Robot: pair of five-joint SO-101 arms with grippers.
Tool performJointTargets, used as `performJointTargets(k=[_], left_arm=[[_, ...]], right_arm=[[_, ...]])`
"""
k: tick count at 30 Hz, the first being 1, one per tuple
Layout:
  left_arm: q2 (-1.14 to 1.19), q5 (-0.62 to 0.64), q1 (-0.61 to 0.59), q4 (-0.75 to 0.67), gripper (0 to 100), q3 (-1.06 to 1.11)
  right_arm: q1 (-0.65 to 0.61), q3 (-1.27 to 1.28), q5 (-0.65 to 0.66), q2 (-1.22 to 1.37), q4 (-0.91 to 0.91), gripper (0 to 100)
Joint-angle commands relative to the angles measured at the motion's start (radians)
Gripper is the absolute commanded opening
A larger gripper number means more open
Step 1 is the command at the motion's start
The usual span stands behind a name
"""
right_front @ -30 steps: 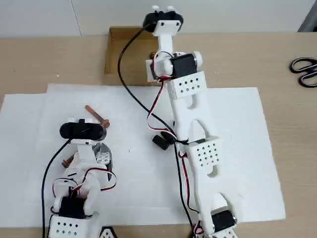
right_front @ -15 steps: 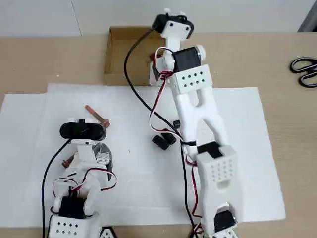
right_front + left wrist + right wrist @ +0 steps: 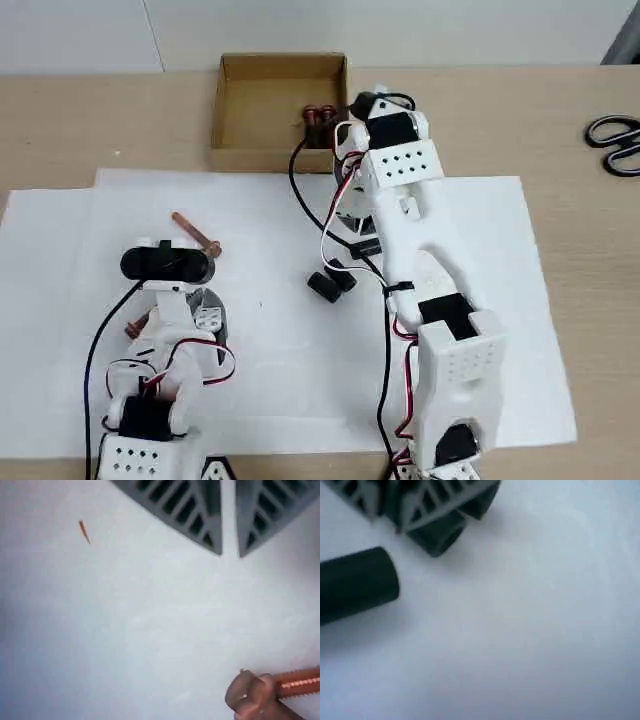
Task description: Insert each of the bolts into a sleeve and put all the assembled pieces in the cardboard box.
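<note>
Two copper bolts inside sleeves, two assembled pieces point(image 3: 320, 115), lie in the cardboard box point(image 3: 228, 110) at its right wall. My right arm is bent over the paper just in front of the box. Its gripper point(image 3: 415, 517) hangs low over three black sleeves point(image 3: 330, 284): one sleeve point(image 3: 355, 585) lies beside it, the other two point(image 3: 440, 535) right at its tip. One loose bolt point(image 3: 195, 233) lies on the paper beyond my left arm. A second bolt point(image 3: 135, 325), point(image 3: 260, 692) lies beside my left gripper point(image 3: 229, 550), which is shut just above bare paper.
White paper point(image 3: 270, 380) covers the middle of the wooden table. Scissors point(image 3: 615, 140) lie at the far right edge. A black cable loops beside each arm. Bare paper lies between the two arms.
My right arm has drawn back from over the box toward the sleeves, leaving the assembled pieces in the box. The left arm has not moved.
</note>
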Motion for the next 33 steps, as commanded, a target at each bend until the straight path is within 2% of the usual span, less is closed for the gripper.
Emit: performJointTargets(k=[1,5,12,23,33], left_arm=[[-0.011,0.0,-0.002,-0.026,1,-0.002],[-0.011,0.0,-0.002,-0.026,1,-0.002],[-0.011,0.0,0.0,-0.026,1,-0.002],[-0.011,0.0,-0.002,-0.026,1,-0.002],[-0.011,0.0,-0.002,-0.026,1,-0.002]], right_arm=[[0.005,0.015,-0.012,-0.064,0.007,1.6],[0.004,0.029,-0.012,-0.062,0.007,2.9],[0.004,0.029,-0.012,-0.056,0.001,19.5],[0.002,0.023,-0.014,0.082,-0.036,19.8],[0.001,0.023,-0.009,0.091,-0.081,19.8]])
